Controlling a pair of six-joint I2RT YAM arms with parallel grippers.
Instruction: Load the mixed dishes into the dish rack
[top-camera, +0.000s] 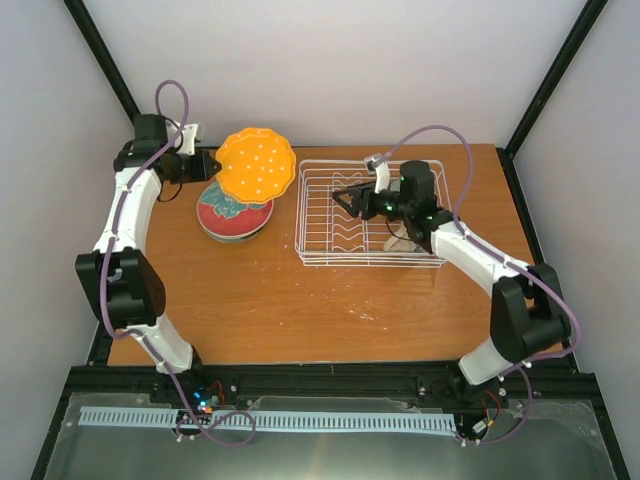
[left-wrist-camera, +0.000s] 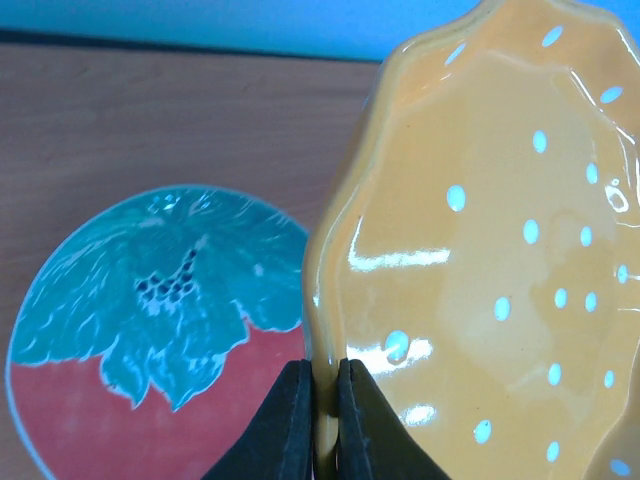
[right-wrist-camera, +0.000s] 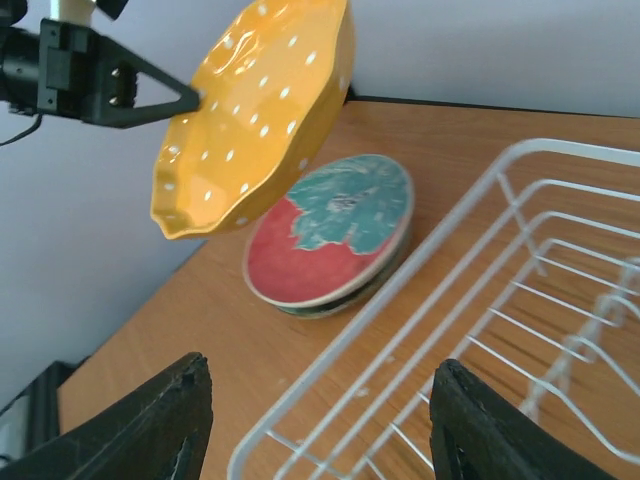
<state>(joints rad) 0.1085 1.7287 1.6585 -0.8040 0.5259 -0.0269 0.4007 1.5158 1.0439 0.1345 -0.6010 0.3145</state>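
Note:
My left gripper (left-wrist-camera: 322, 365) is shut on the rim of the orange-yellow scalloped plate (left-wrist-camera: 480, 250), which hangs tilted above the table (top-camera: 256, 165). Just below it, the red-and-teal plate (top-camera: 235, 212) lies flat on top of another dish whose dark rim shows underneath (right-wrist-camera: 330, 300). The white wire dish rack (top-camera: 330, 240) stands to the right of the plates. My right gripper (top-camera: 345, 200) hovers over the rack's left half, open, with nothing between its fingers (right-wrist-camera: 320, 368). Its view shows the rack's rim (right-wrist-camera: 341, 341) and the held plate (right-wrist-camera: 250, 110).
A pale object (top-camera: 400, 241) lies in the rack's right part, mostly hidden under my right arm. Walls close in the table at the back and on both sides. Bare wood stretches in front of the rack and the plates.

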